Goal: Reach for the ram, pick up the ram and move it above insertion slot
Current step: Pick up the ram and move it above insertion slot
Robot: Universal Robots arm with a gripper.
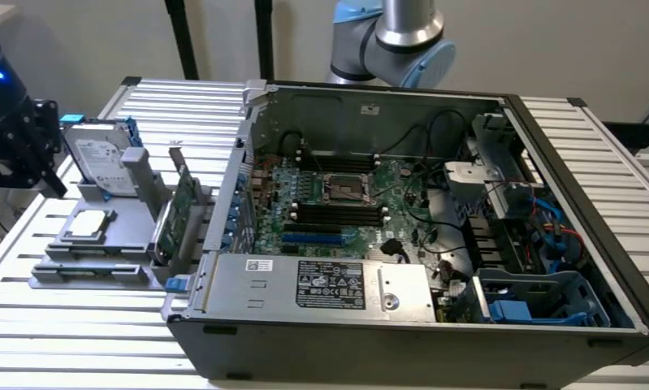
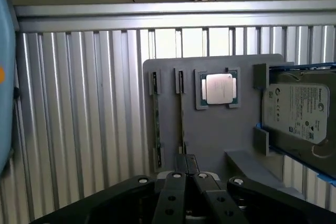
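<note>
The slatted metal table (image 1: 86,341) is spreading under everything, with bare slats lying open along its near edge and towards the exterior view's left. The open computer case (image 1: 411,357) is sitting across most of it. Its walls are standing up around the motherboard (image 1: 335,195) and the black slots (image 1: 335,213) in the middle. Cables are crowding the case on the exterior view's right, while the room straight above the slots is lying open. The arm (image 1: 395,36) is standing behind the case's far wall.

A dark device with a blue light (image 1: 10,122) is standing at the exterior view's left edge. Between it and the case, a grey holder (image 1: 97,276) is lying just beside the case wall. A silver hard drive (image 1: 99,158) is leaning at its far end, and a tall green card (image 1: 172,219) is standing upright on the side nearest the case. A processor (image 1: 89,225) is lying flat in its pocket.

In the wrist view the gripper (image 2: 187,163) is hanging over the holder. Its dark fingers (image 2: 176,192) are looking pressed together and empty.

The ram (image 2: 181,124) is standing on edge in a narrow slot of the holder, showing as a thin strip just beside the processor's pocket. One end is lining up with the gripper's tips. I cannot tell how far the gripper is hanging above it.

A second stick (image 2: 156,124) is standing in the parallel slot on the ram's other side. Open slats are lying beyond it.
</note>
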